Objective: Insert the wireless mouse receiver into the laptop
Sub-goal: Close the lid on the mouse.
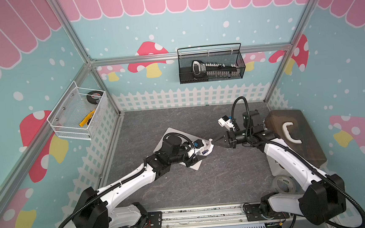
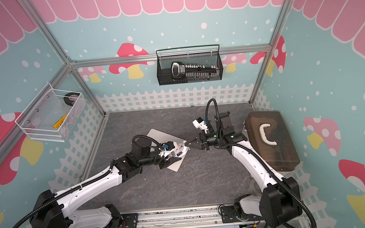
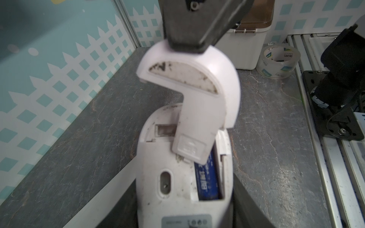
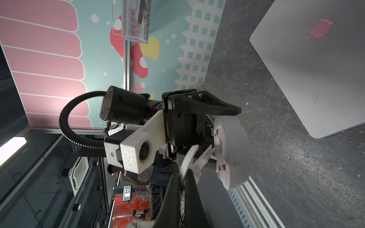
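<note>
In both top views the laptop point(image 1: 193, 165) point(image 2: 176, 167) lies flat and closed on the grey table point(image 1: 225, 177), partly hidden by the left arm. Above its right corner the left gripper point(image 1: 198, 152) point(image 2: 175, 153) is clamped around the white mouse point(image 1: 205, 149) point(image 2: 179, 150). The right gripper point(image 1: 216, 140) point(image 2: 187, 144) meets it from the other side, pinched tight on the curved white cover point(image 1: 210, 140) point(image 2: 184, 143). In the left wrist view the mouse point(image 3: 173, 177) shows its underside, with the left gripper's dark fingers point(image 3: 245, 205) on both flanks. A blue battery point(image 3: 207, 181) lies in the open bay. The cover point(image 3: 197, 98) tilts up from the bay, its far end in the right gripper point(image 3: 185, 45). The wireless mouse receiver cannot be made out; a small recess point(image 3: 165, 136) shows beside the cover, its contents unclear. In the right wrist view the right gripper point(image 4: 182, 177) grips the thin cover point(image 4: 186, 161). The mouse point(image 4: 233, 152) sits just beyond it, and the laptop point(image 4: 296, 88), logo up, rests apart on the table.
</note>
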`<state>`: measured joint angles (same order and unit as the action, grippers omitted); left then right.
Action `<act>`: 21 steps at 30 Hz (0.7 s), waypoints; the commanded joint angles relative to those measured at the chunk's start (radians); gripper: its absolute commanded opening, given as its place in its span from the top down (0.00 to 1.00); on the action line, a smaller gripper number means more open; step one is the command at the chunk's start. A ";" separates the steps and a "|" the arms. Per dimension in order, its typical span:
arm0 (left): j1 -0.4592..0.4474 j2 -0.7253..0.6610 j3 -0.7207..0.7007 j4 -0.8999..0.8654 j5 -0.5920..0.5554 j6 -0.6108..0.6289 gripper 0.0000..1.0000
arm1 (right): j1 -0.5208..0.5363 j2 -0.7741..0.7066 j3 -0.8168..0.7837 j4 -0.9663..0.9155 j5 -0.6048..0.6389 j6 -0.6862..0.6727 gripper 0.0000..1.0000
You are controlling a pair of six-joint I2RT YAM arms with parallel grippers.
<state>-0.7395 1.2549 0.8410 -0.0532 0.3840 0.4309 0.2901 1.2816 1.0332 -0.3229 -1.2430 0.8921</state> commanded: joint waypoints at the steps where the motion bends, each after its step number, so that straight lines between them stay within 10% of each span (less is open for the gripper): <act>1: 0.016 -0.013 0.048 0.001 0.045 0.037 0.74 | 0.011 0.009 -0.001 0.003 -0.010 0.004 0.97; 21: 0.045 0.006 0.049 -0.019 0.077 0.053 0.74 | 0.041 0.002 0.010 0.010 -0.020 0.005 0.98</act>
<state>-0.7013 1.2598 0.8539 -0.0780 0.4248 0.4541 0.3233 1.2816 1.0336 -0.3153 -1.2503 0.8955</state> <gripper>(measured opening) 0.545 0.048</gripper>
